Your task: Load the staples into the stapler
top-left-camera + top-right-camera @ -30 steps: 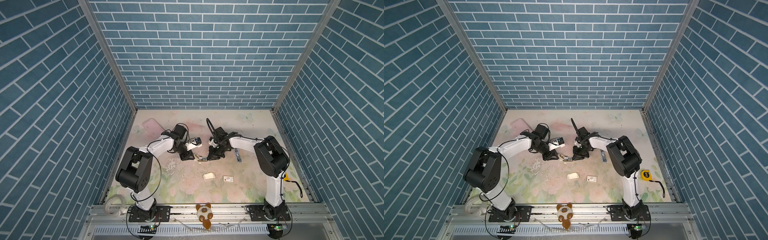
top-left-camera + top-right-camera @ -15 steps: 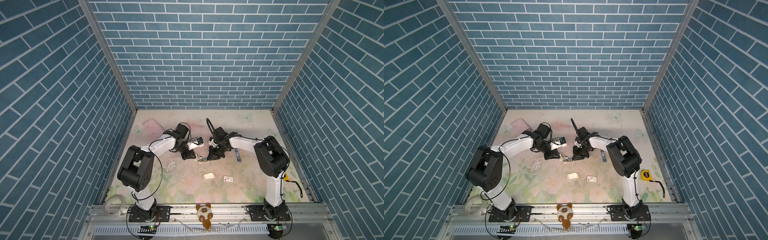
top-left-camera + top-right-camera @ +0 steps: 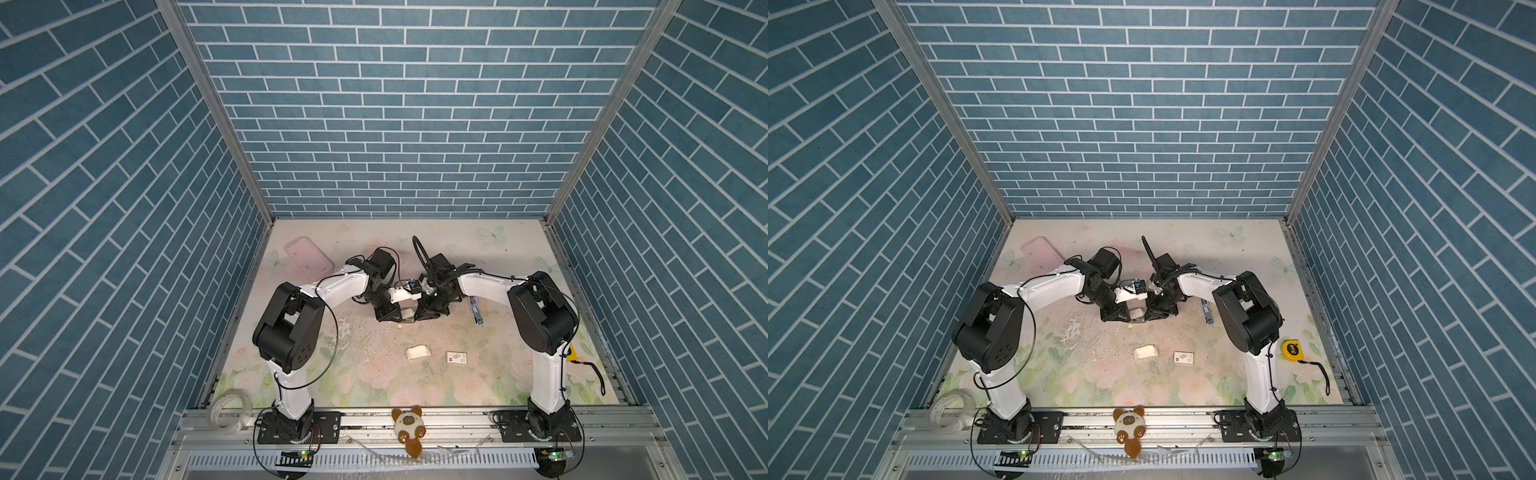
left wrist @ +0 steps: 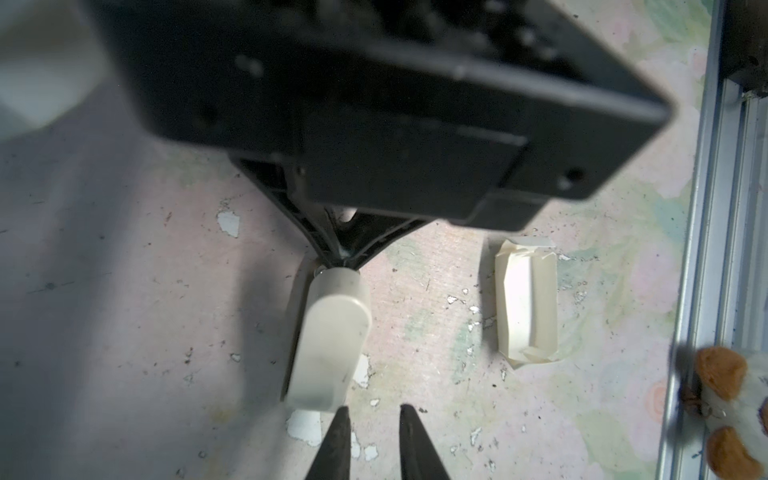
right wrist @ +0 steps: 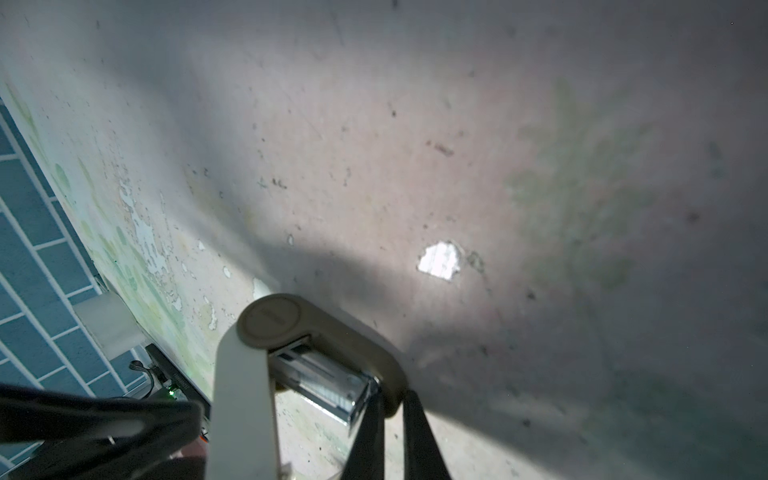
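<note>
The stapler [image 5: 270, 320] is found at the middle of the worktop [image 3: 365, 374], slightly toward the far edge, and stands opened. Its cream lid [image 4: 332, 340] is swung away from the base, and the metal channel [image 5: 320, 380] is laid bare. A finely ribbed bright stretch is seen at the channel's end; whether that is the staples cannot be told. The tip of the base is clamped by the right gripper [image 5: 391, 397]. The left gripper [image 4: 372, 412] is drawn close together just beside the lid's free end; whether anything is pinched there cannot be told.

Toward the near edge the white card tray [image 4: 527, 299] is laid, with the red-marked sleeve [image 3: 456, 358] near it on the right. A narrow grey-blue strip [image 3: 476, 312] is seen under the right forearm. A pink case [image 3: 308, 261] is placed by the far left corner, and a yellow tape measure [image 3: 1292, 348] by the right edge.
</note>
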Controlling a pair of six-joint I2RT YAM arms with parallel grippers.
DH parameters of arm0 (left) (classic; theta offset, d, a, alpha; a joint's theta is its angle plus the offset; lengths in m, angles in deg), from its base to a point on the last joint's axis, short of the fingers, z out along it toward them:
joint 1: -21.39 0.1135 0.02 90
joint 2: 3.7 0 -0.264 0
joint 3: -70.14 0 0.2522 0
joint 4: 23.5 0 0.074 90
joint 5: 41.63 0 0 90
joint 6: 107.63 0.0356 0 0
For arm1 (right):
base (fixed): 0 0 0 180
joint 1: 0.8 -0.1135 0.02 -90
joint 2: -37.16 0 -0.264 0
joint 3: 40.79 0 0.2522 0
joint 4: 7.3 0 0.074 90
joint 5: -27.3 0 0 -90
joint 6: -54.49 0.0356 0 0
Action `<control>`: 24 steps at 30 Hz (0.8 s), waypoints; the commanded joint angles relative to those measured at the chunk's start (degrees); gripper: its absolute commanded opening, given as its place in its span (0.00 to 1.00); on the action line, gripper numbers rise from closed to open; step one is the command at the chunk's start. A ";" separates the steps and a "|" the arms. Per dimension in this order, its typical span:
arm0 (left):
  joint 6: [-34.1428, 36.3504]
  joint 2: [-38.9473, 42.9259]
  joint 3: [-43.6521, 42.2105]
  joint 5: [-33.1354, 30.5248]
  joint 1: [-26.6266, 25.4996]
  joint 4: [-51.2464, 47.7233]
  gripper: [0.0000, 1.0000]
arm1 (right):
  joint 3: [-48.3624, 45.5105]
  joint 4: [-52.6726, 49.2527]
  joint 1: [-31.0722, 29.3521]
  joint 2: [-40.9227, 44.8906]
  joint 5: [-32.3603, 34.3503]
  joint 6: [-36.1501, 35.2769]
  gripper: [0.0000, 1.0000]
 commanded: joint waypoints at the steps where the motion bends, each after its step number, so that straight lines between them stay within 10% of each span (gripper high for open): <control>1: -0.42 1.28 1.85 -0.26 -0.33 -2.49 0.24 | 0.08 -0.81 -0.28 -1.50 1.47 0.13 0.12; 24: -11.63 1.60 2.68 -2.36 -0.66 4.56 0.16 | -2.55 3.52 0.16 -0.65 1.80 1.19 0.12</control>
